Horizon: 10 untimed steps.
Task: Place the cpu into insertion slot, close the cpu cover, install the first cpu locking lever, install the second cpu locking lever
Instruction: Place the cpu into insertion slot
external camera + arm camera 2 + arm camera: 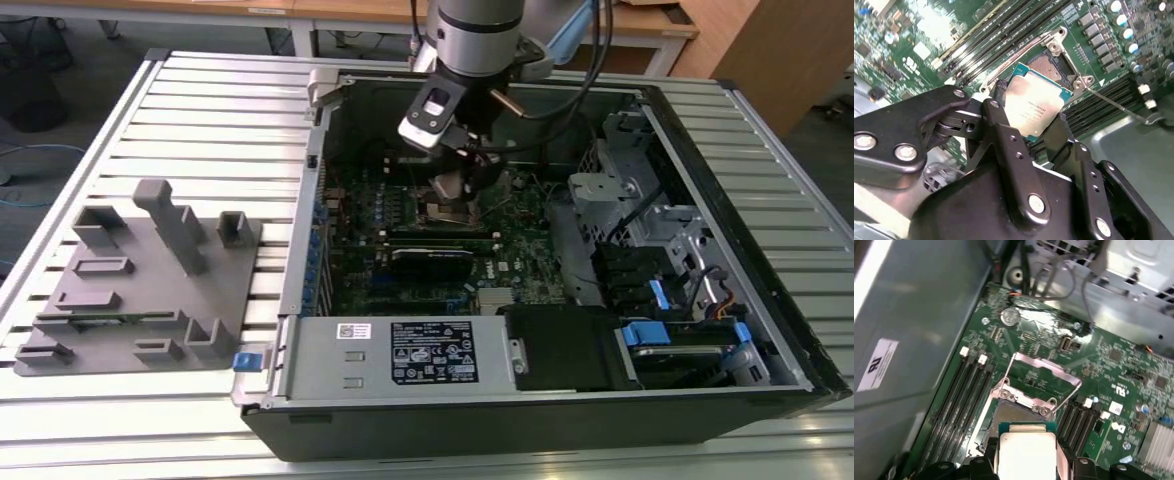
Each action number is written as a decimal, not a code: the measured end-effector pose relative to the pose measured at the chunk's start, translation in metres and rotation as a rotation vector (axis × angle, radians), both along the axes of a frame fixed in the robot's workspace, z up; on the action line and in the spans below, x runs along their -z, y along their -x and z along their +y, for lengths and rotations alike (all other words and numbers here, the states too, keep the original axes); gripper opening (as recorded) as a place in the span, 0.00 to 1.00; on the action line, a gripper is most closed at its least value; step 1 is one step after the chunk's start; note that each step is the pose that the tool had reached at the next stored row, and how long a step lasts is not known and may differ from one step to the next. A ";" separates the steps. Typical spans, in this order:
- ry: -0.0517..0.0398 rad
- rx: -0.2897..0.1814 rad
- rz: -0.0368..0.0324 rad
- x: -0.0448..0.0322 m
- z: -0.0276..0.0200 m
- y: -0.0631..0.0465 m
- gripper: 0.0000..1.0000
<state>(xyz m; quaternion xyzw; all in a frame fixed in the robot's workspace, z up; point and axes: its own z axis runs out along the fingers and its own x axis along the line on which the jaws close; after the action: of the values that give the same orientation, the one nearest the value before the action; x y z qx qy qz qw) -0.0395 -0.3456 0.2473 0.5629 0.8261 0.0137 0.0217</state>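
Observation:
My gripper [454, 195] reaches down into the open computer case and is shut on the cpu [1036, 107], a flat silvery square with a green rim. A black finger [999, 107] presses on each of two opposite edges. The cpu hangs tilted just above the insertion slot [1048, 64], whose dark contact field shows beyond the chip's far edge. In the first wrist view the cpu [1026, 452] sits between the fingers, with the slot [1014, 415] right behind it. The cpu cover [1044, 365] stands raised on its hinge. A thin wire locking lever [1114, 104] lies swung out beside the socket.
Memory slots [961, 400] run along both sides of the socket. A black expansion card [427, 262] lies nearer the power supply [400, 350]. Drive cages [641, 220] fill the case at the exterior view's right. A grey fixture [140, 290] rests on the slatted table, left.

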 end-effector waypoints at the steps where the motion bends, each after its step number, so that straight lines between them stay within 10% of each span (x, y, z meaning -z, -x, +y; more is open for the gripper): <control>1: -0.0001 0.017 0.0000 0.0001 0.0000 0.000 0.54; 10: 0.0000 0.181 0.0000 0.0013 0.0000 0.000 0.54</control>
<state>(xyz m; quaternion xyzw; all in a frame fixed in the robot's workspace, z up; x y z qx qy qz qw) -0.0395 -0.3456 0.2461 0.6355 0.7717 0.0117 0.0229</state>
